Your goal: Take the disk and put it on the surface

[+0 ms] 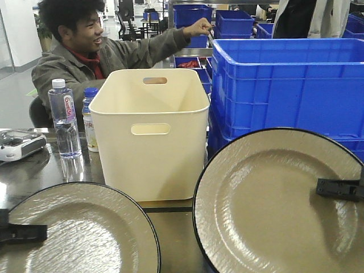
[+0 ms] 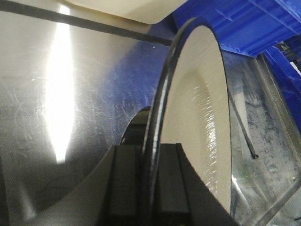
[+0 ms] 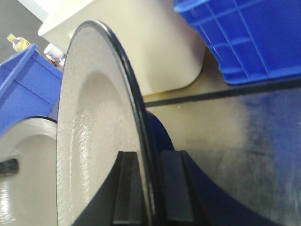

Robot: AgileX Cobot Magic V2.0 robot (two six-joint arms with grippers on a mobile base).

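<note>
**Front view.** Two beige, black-rimmed disks fill the lower frame. The left disk [image 1: 85, 233] is at lower left. The right disk [image 1: 273, 205] is at lower right, higher and tilted toward the camera. The left gripper [image 1: 23, 232] and right gripper [image 1: 340, 189] appear only as black clamps on the outer rims.

**Wrist views.** Each disk is seen edge-on, its rim pinched between two black fingers [image 2: 123, 183], so both grippers are clamped on their disks. Whether either lower rim touches the table [image 2: 70, 103] cannot be told. The table is dark and mirror-like, crossed by a black tape line [image 2: 94, 20].

**Room.** A cream bin [image 1: 151, 142] stands centre, with a blue crate [image 1: 290, 85] to its right. A water bottle [image 1: 65, 119] and a seated person [image 1: 79, 45] are at upper left.
</note>
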